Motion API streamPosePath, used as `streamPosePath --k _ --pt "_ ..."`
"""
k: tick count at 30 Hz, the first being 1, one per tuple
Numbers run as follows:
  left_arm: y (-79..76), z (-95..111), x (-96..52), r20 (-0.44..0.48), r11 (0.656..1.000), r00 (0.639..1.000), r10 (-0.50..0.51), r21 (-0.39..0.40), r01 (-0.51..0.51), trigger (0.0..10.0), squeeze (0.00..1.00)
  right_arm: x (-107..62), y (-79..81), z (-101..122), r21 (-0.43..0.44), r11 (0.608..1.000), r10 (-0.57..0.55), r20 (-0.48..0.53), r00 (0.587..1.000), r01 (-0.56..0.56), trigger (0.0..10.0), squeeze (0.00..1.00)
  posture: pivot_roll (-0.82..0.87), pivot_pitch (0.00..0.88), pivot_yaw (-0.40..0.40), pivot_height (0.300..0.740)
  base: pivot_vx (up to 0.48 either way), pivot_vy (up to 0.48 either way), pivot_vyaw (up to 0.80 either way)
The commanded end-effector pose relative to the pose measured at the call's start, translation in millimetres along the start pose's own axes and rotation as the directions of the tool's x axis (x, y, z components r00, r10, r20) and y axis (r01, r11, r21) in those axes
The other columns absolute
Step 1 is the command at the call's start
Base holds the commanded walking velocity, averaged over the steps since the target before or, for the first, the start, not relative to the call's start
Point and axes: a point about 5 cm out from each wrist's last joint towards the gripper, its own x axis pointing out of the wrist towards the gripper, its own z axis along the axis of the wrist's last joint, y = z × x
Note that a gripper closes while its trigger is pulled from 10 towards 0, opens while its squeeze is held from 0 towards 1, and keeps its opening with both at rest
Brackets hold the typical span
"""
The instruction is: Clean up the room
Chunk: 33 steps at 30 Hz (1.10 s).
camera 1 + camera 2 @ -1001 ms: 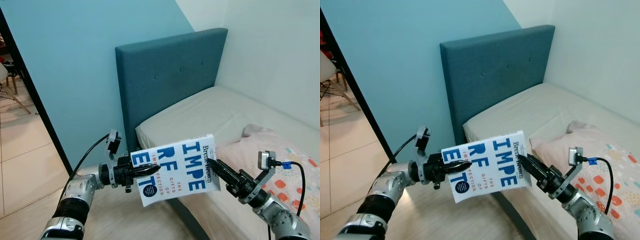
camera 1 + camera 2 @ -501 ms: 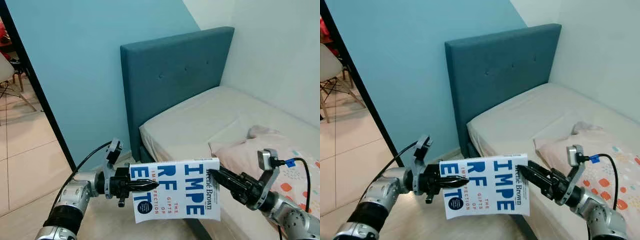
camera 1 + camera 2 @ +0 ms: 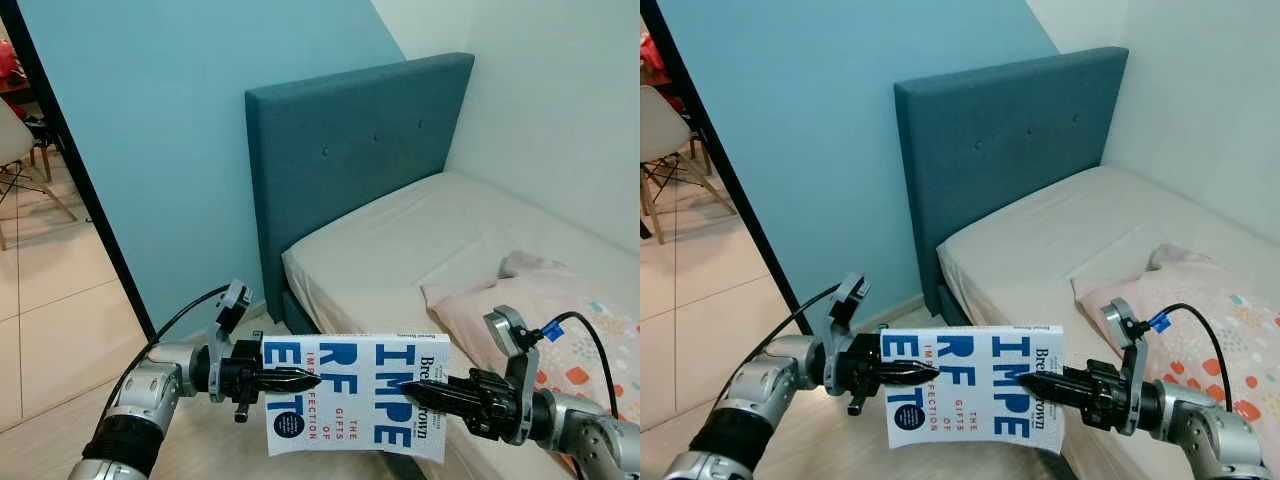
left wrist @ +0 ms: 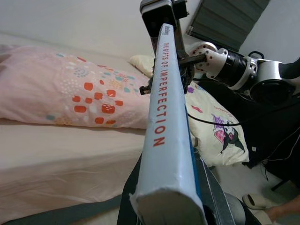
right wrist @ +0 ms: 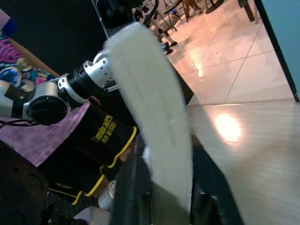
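- you have the blue wall (image 3: 180, 120) and the white wall (image 3: 560, 90) meeting behind the bed, with a doorway on your left opening onto a tiled floor (image 3: 50, 300).
- the bed (image 3: 420, 250) stands in the corner, its bare cream mattress running away from a teal padded headboard (image 3: 350, 150).
- a pink pillow (image 3: 560, 310) with orange and teal spots lies on the mattress on your right side.
- the book (image 3: 355, 395), white with big blue letters, hangs in the air in front of you, low and near the bed's front corner, cover facing you, held upright between both arms.
- your left pincer (image 3: 295, 377) is closed on the book's left edge, fingers clamped over the cover; in the left wrist view the spine (image 4: 164, 108) runs straight out from between its fingers.
- your right pincer (image 3: 425, 388) is closed on the book's right edge; in the right wrist view the page edge (image 5: 154, 122) sits between its fingers.
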Motion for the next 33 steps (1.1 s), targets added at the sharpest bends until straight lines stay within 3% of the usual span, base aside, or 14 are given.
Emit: streamPosePath --k 1,6,7,9,10,18,20,21,24,27,28,29,30,33 --pt "-1.9 4 1.6 0.003 0.999 0.999 -0.033 0.015 0.033 10.0 0.00 0.6 -0.1 2 -0.004 1.000 -0.022 -0.010 1.000 0.022 0.0 0.00 -0.03 0.000 0.001 0.740 0.000 0.000 0.00" --pt "-0.6 4 2.5 0.011 1.000 1.000 -0.022 0.009 0.022 10.0 0.00 0.4 -0.6 6 -0.012 0.999 -0.029 0.020 0.999 0.030 0.0 0.00 -0.03 0.000 0.000 0.740 0.000 0.000 0.00" --pt "2.2 5 2.7 0.033 1.000 0.999 0.004 -0.007 -0.004 10.0 0.75 -0.2 -1.2 9 -0.017 0.999 -0.035 0.043 0.998 0.035 0.0 0.00 -0.03 0.000 0.001 0.740 0.000 0.000 0.00" --pt "2.2 5 2.7 0.033 1.000 0.999 0.004 -0.007 -0.004 10.0 0.75 -0.2 -1.2 9 -0.017 0.999 -0.035 0.043 0.998 0.035 0.0 0.00 -0.03 0.000 0.001 0.740 0.000 0.000 0.00" --pt "5.2 7 2.2 0.064 0.999 0.997 0.035 -0.023 -0.034 10.0 1.00 -1.1 -2.2 14 -0.029 0.998 -0.045 0.079 0.996 0.047 0.0 0.00 -0.03 0.000 -0.001 0.740 0.000 0.000 0.00" --pt "21.3 9 -6.6 0.172 0.974 0.959 0.223 -0.073 -0.214 10.0 1.00 -3.6 -6.9 34 -0.076 0.990 -0.098 0.257 0.961 0.121 0.0 0.00 -0.03 0.000 -0.002 0.740 0.000 0.000 0.00" --pt "29.5 0 -15.1 0.159 0.933 0.919 0.360 -0.086 -0.350 10.0 1.00 -7.2 -14.0 32 -0.064 0.980 -0.164 0.289 0.943 0.190 0.0 0.00 -0.03 0.000 -0.003 0.740 0.000 0.000 0.00" --pt "34.1 -6 -22.4 0.143 0.891 0.879 0.454 -0.093 -0.445 10.0 1.00 -11.3 -21.0 30 -0.050 0.965 -0.231 0.307 0.923 0.258 0.0 0.00 -0.03 0.000 -0.005 0.740 0.000 0.000 0.00" --pt "36.6 -11 -27.5 0.132 0.857 0.847 0.514 -0.098 -0.505 10.0 1.00 -14.2 -25.8 29 -0.039 0.952 -0.277 0.318 0.907 0.304 0.0 0.00 -0.03 0.000 -0.005 0.740 0.000 0.000 0.00" --pt "45.3 -22 -50.4 0.098 0.680 0.673 0.733 -0.126 -0.722 10.0 1.00 -28.7 -44.4 27 0.022 0.869 -0.465 0.384 0.798 0.495 0.0 0.00 -0.03 0.000 -0.002 0.740 0.000 0.000 0.00" --pt "45.3 -22 -50.4 0.098 0.680 0.673 0.733 -0.126 -0.722 10.0 1.00 -28.7 -44.4 27 0.022 0.869 -0.465 0.384 0.798 0.495 0.0 0.00 -0.03 0.000 -0.002 0.740 0.000 0.000 0.00" --pt "47.1 -26 -61.3 0.083 0.591 0.585 0.807 -0.149 -0.793 10.0 1.00 -34.2 -51.1 28 0.066 0.827 -0.532 0.413 0.739 0.559 0.0 0.00 -0.03 0.000 -0.001 0.740 0.000 0.000 0.00" --pt "47.1 -26 -61.3 0.083 0.591 0.585 0.807 -0.149 -0.793 10.0 1.00 -34.2 -51.1 28 0.066 0.827 -0.532 0.413 0.739 0.559 0.0 0.00 -0.03 0.000 -0.001 0.740 0.000 0.000 0.00" --pt "47.0 -47 -93.5 -0.032 0.250 0.261 0.965 -0.200 -0.947 10.0 1.00 -42.5 -70.0 26 0.243 0.670 -0.715 0.467 0.520 0.702 0.0 0.00 -0.01 0.000 0.001 0.740 0.000 0.000 0.00"
